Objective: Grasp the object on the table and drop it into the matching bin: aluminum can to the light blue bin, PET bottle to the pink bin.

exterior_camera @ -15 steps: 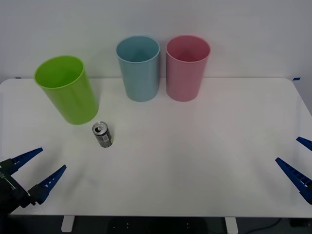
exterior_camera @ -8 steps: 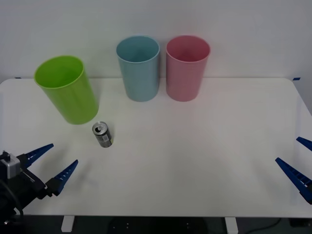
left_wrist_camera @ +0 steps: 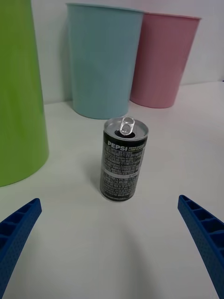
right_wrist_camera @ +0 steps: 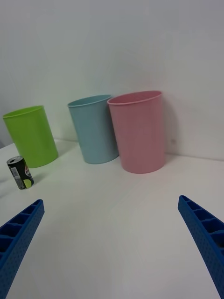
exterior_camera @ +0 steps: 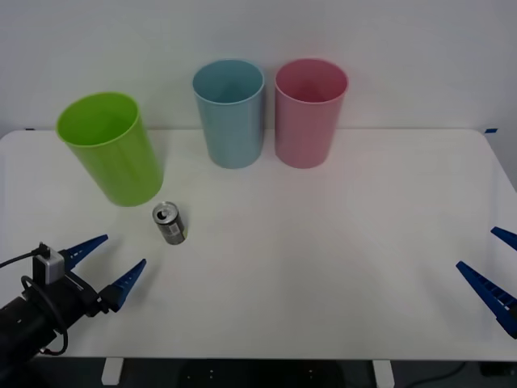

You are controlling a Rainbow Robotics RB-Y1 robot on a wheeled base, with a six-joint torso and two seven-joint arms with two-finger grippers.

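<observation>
Near the bench's point(exterior_camera: 323, 267) front-left edge, the left hand point(exterior_camera: 103, 263) was held spread.
Just ahead, the aluminum can point(exterior_camera: 170, 223) was stood upright; the right hand point(exterior_camera: 497, 263) was kept spread too.

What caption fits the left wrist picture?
Open left gripper facing an upright aluminum can before the light blue bin.

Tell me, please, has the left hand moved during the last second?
Yes. The left hand, open, has advanced over the table toward the can, which stands unmoved beside the green bin.
</observation>
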